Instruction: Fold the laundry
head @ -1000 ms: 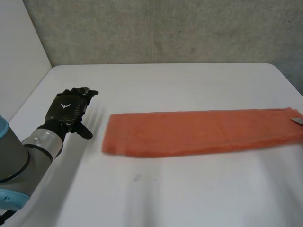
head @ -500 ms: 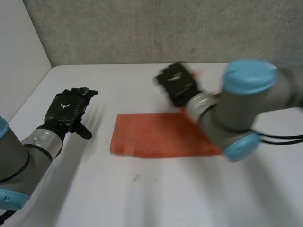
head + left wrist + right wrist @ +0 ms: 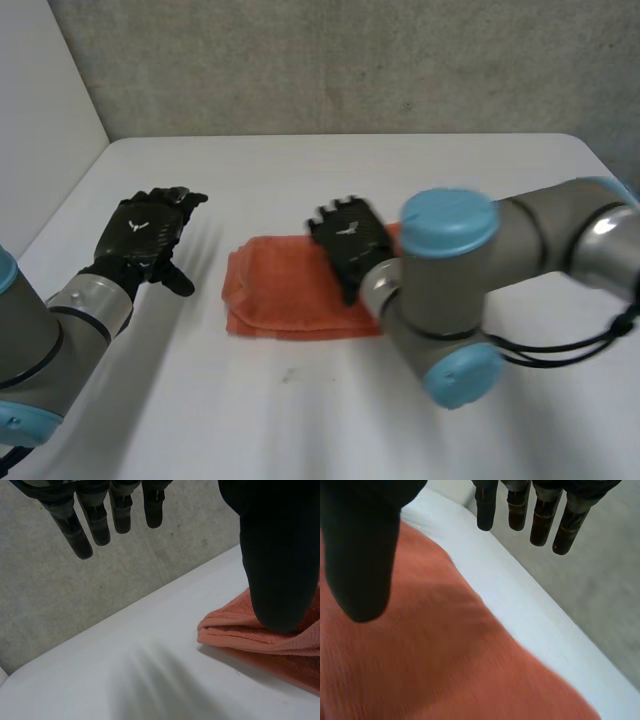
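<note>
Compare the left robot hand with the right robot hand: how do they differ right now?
The left robot hand is over bare table, apart from the folded orange towel; the right robot hand is over that towel. The left arm reaches forward on its own side; the right arm bends across towards the table's middle. Both hands are black and open, fingers straight.

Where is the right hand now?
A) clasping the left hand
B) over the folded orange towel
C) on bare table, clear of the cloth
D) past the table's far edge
B: in the head view the right hand is over the folded orange towel with its fingers straight, and its wrist view shows the cloth under its palm. The left hand is off to the side, apart from the towel.
</note>
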Controlling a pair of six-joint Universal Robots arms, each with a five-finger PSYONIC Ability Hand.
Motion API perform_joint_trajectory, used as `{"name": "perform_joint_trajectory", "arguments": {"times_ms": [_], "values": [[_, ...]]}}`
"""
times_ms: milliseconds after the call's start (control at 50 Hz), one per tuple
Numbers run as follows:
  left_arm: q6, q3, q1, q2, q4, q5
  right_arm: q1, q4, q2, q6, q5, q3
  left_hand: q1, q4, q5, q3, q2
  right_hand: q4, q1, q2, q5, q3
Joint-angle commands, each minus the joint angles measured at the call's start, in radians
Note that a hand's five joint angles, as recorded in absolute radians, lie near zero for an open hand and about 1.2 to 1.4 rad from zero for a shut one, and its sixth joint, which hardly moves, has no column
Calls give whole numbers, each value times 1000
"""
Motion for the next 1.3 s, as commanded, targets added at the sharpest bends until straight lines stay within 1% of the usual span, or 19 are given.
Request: {"name": "perform_joint_trajectory", "arguments": {"times_ms": [20,60,140,160,220,280,400,580,720,740,760,780,800,840,940,1000,1120,1160,1300], "values": [[1,-6,-6,0,0,1,-184,-1,-111,105,-2,272,-18,-30,-48,-43,-26,-60,-34,-49,-65,-42],[1,-7,-9,0,0,1,-220,-4,-114,105,-1,312,-18,-30,-48,-43,-26,-60,-34,-49,-65,-42],[1,-8,-11,0,-1,1,-309,-27,-112,99,-5,387,-18,-30,-48,-43,-26,334,359,345,328,352],[1,-8,-11,0,-1,1,-319,-36,-111,99,-5,393,-18,-30,-48,-43,-26,472,497,482,466,490],[1,-8,-11,0,-1,-1,-342,-79,-114,99,-7,404,-18,-30,-48,-43,-26,1160,1186,1171,1155,1178],[1,-8,-12,0,-1,-1,-343,-122,-126,75,-8,384,-18,-30,-48,-43,-26,1162,1187,1173,1156,1180],[1,-8,-12,0,-1,-1,-309,-127,-149,-65,4,257,-18,-30,-48,-43,-26,1162,1187,1173,1156,1180],[1,-8,-12,2,-3,-2,37,-128,-44,-206,-11,4,-18,-30,-48,-43,-26,1162,1187,1173,1156,1180],[1,-8,-12,5,-3,1,167,-121,69,-269,-45,-32,-18,-30,-48,-43,-26,1162,1187,1173,1156,1180],[1,-8,-12,5,-4,1,179,-115,93,-271,-42,-35,-18,-30,-48,-43,-26,1117,1142,1127,1111,1135],[1,-6,-12,7,-4,2,179,-111,99,-269,-39,-35,-18,-30,-48,-43,-26,889,915,900,884,908],[1,-4,-12,8,-4,2,179,-107,107,-268,-33,-36,-18,-30,-48,-43,-26,608,633,619,603,626],[1,-4,-14,8,-4,4,178,-98,109,-263,-15,-36,-18,-30,-48,-43,-26,132,157,142,126,150],[-3,0,-17,13,-10,4,173,-93,101,-249,7,-36,-18,-30,-48,-43,-26,-60,-34,-49,-65,-42],[-9,37,-47,36,-30,7,170,-90,-11,-133,67,-17,-18,-30,-48,-43,-26,-60,-34,-49,-65,-42],[-22,94,-90,39,-58,4,135,-90,-89,16,71,5,-17,-29,-48,-42,-25,-60,-34,-49,-65,-42],[-91,199,-159,36,-116,-2,33,-49,-155,249,58,33,1,-12,-30,-24,-8,-60,-34,-49,-65,-42],[-165,280,-188,11,-165,-4,13,-7,-155,298,35,28,3,-9,-27,-21,-5,-60,-34,-49,-65,-42],[-276,469,-268,-140,-301,-47,-36,96,-126,335,-34,-16,15,3,-15,-10,7,-60,-34,-49,-65,-42]]}}
